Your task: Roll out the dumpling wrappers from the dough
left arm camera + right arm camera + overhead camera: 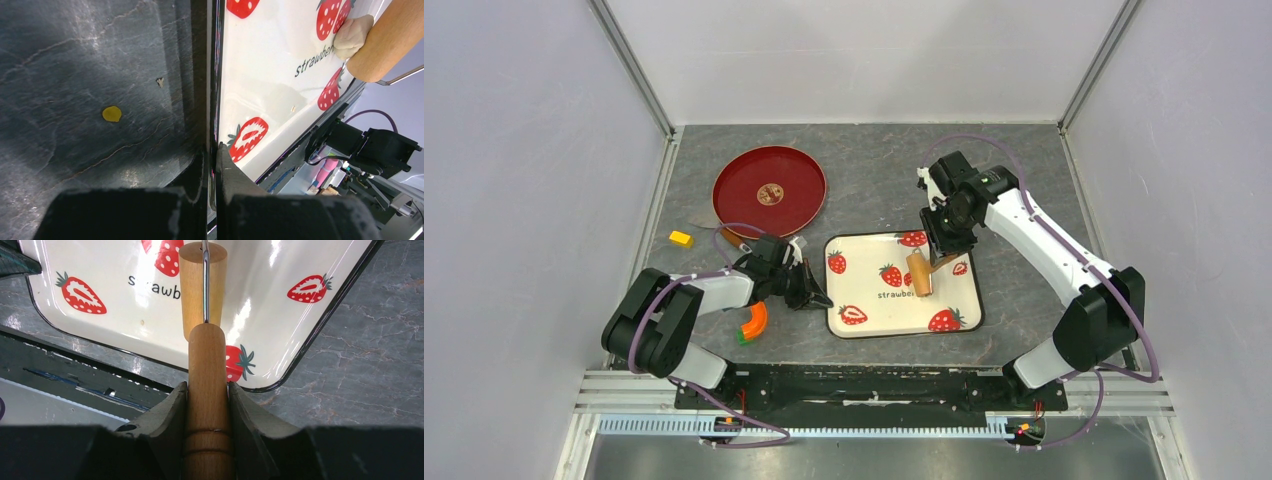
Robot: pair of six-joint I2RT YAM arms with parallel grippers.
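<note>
Right gripper (207, 388) is clamped on the roller (200, 285) handle, with the barrel squashing the dough (352, 36) near the middle of the strawberry tray (270, 95). Left gripper (213, 150) is pinched tight on the tray's left rim, I'd guess so it doesn't slide around while rolling.

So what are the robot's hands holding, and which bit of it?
The right gripper clamps the wooden roller by its handle. The left gripper pinches the strawberry tray at its rim.
</note>
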